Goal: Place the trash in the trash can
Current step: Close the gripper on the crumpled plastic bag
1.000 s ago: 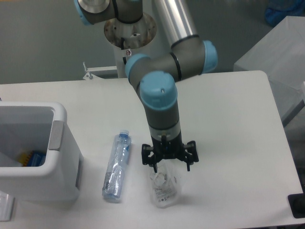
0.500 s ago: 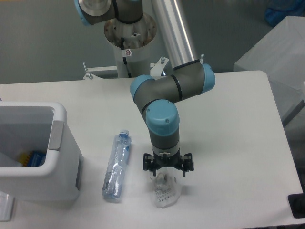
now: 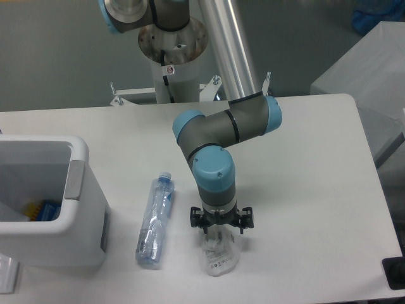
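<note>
The trash is two items lying on the white table. A clear plastic bottle with a blue cap lies lengthwise, left of the arm. A small clear bag with white contents lies under my gripper. The gripper points straight down and is low over the bag's upper end. Its jaws stand open on either side of the bag's top, and the fingertips are partly hidden against the plastic. The trash can, a large white bin with a grey side panel, stands at the left edge of the table.
Inside the bin lies something blue and yellow. The arm's base column rises behind the table's far edge. A grey box stands off the table at the right. A dark object sits at the table's front right corner.
The gripper has come down from above the bag onto its top end, and the elbow has dropped lower. The bottle, bag and bin have not moved.
</note>
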### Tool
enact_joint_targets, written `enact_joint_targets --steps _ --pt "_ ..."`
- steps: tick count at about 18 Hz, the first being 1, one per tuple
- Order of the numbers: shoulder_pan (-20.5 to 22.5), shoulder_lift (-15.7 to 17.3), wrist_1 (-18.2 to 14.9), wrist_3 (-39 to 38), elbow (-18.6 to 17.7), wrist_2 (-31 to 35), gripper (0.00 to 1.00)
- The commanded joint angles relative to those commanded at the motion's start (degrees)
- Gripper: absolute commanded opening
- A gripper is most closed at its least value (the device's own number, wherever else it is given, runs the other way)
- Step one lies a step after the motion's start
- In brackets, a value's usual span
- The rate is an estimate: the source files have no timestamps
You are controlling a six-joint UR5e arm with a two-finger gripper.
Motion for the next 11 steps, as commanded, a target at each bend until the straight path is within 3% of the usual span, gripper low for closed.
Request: enact_joint_targets --steps 3,8,11 --pt "0.00 -0.18 0.09 -0.09 0.35 0.09 0.07" --pt "0.17 0.17 0.18 0.44 0.79 0.00 0.00" --pt "0.61 2.27 0.09 0.26 2.63 -0.87 0.00"
